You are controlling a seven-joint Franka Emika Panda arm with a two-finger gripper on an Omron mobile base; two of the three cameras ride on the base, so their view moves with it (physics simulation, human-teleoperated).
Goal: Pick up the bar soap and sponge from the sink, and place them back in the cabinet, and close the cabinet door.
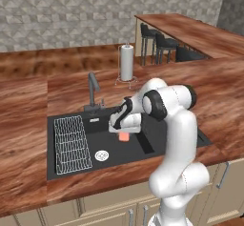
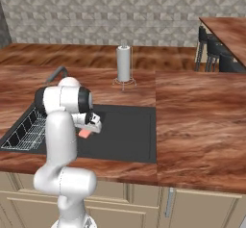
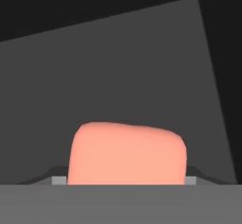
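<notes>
One bar soap is sitting between my jaws, lying crosswise. I am hanging over the sink. I cannot tell if my jaws are squeezing it.

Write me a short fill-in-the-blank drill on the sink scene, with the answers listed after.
1. The block between the fingers of the hand is the ____.
2. The soap is coloured ____.
3. The white wire rack lies in the ____ half of the sink, seen from the robot.
4. On the counter behind the faucet stands a roll of paper ____.

Missing words: soap; pink; left; towels
</notes>
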